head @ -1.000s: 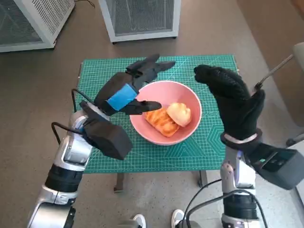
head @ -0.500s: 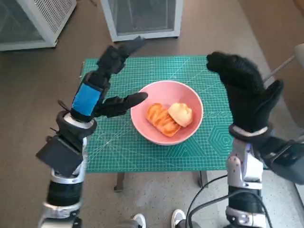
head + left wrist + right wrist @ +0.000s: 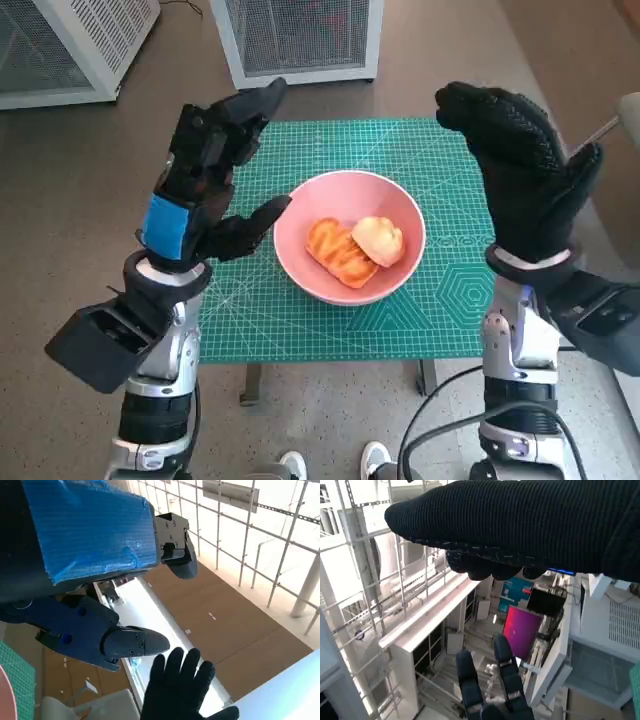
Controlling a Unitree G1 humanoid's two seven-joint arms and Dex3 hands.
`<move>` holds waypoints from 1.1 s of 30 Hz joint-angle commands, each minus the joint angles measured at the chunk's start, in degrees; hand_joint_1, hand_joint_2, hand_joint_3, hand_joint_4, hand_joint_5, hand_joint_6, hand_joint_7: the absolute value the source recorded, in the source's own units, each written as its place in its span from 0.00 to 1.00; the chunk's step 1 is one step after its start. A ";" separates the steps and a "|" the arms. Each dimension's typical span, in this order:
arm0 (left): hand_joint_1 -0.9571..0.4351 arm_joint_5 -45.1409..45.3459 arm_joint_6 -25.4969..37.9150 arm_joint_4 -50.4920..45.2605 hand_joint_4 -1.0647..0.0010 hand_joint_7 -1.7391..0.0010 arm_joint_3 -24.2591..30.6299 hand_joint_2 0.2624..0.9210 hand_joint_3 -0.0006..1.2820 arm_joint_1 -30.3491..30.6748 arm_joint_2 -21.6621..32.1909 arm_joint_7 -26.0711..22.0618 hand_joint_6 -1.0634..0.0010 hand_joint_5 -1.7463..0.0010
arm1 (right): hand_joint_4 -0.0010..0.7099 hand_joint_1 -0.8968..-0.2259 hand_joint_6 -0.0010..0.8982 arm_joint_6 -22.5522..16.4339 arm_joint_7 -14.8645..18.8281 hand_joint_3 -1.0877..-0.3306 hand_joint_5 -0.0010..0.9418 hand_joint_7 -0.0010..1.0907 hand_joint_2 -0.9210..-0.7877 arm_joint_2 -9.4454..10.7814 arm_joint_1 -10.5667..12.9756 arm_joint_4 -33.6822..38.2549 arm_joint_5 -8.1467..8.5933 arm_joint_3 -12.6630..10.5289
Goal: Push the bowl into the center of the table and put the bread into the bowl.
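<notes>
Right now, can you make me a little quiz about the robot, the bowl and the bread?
1. True or false: both pieces of bread lie in the pink bowl.
2. What does the bowl stand on? A) the floor B) the green cutting mat C) a chair
3. Fill in: the left hand and the right hand hold ____.

Key: 1 true; 2 B; 3 nothing, both are raised and open.

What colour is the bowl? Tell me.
Pink; the bowl shows best in the head view.
</notes>
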 commanded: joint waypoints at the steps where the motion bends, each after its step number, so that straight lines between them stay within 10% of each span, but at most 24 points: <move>1: 0.32 -0.80 -0.92 0.87 0.74 0.48 0.30 1.00 0.31 -0.02 -0.47 -0.65 1.00 0.95 | 0.74 0.77 0.24 -0.25 0.12 0.77 0.13 0.70 0.00 -0.65 -0.41 1.35 -0.70 0.05; 33: 0.35 -1.41 -1.03 3.62 0.82 0.48 0.34 1.00 0.33 -3.09 -1.61 -1.40 1.00 0.86 | 0.75 0.78 0.22 -1.91 0.31 0.75 0.10 0.73 0.00 -1.71 -1.45 3.44 -1.24 0.36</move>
